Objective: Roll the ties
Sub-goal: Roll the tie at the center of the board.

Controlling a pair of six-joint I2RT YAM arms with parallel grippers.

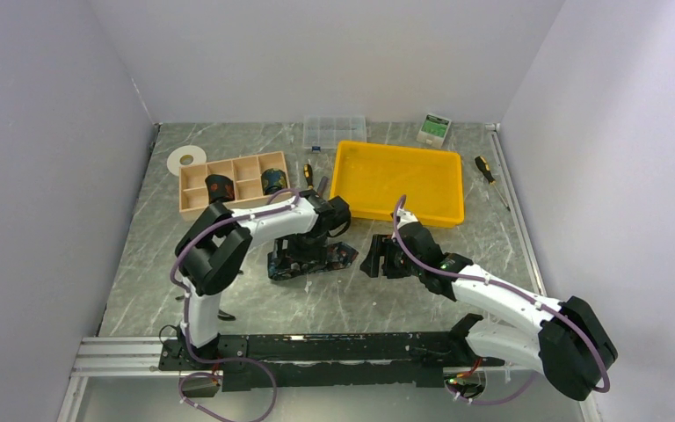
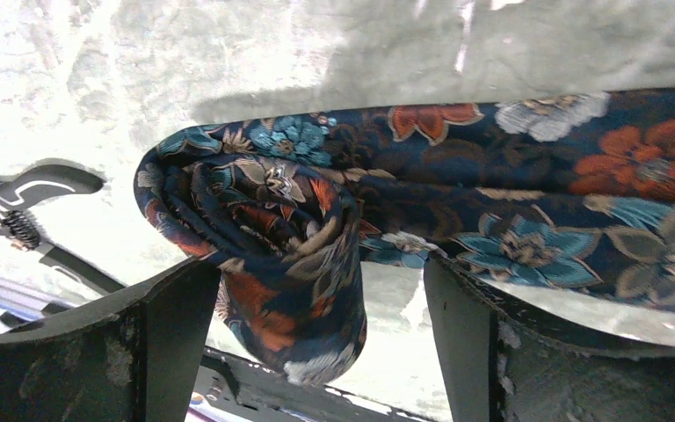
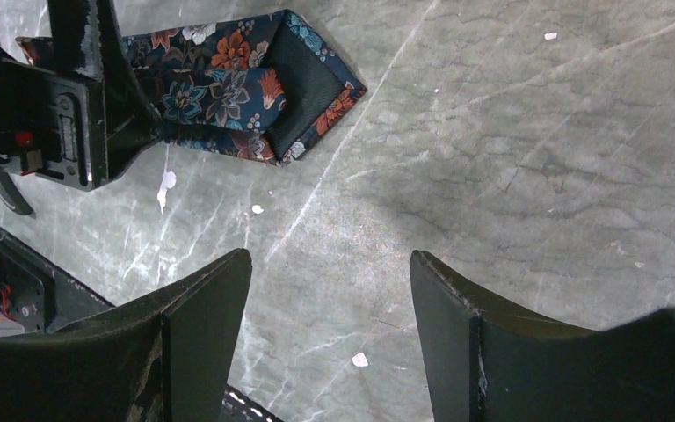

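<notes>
Left wrist view: the tie (image 2: 264, 229) lies on the table (image 2: 228, 53), one end wound into a loose coil between the spread fingers of the left gripper (image 2: 316, 290). We judge it light, soft and slippery; grip across the coil. The right gripper (image 3: 330, 264) stands parted, holding nothing.

The left hand (image 1: 318, 241) sits over a floral tie (image 1: 343, 257); the right hand (image 1: 375, 261) hovers just beside.
</notes>
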